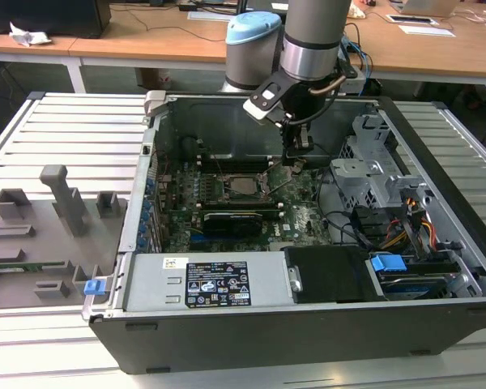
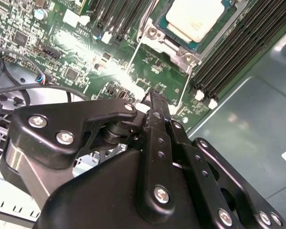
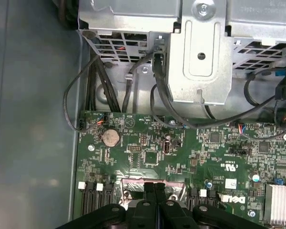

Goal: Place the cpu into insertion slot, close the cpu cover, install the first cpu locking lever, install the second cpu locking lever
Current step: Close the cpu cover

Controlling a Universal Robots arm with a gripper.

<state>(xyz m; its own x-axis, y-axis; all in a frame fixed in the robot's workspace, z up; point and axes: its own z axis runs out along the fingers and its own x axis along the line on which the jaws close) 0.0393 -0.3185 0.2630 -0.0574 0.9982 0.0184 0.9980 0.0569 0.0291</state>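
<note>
cpu (image 2: 198, 16) lies seated, pale face up, in the insertion slot (image 2: 157, 34) on the motherboard (image 3: 148, 143). from one corner of the slot a thin locking lever (image 2: 183, 88) runs its long axis toward the tool (image 2: 155, 99), which hangs just beside the slot, off its edge on the exterior view's right. tool fingers (image 3: 147, 193) are pressed together, nothing seen between them; the lever's free end sits close by the tips.

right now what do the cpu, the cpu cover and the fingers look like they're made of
The cpu: probably metal, matte pale beige face with a soft sheen. The cpu cover: likely bare steel, silvery, glinting around its screws. The fingers: matte black, bolted with silvery screws; coated metal or hard plastic, hard to tell.
</note>
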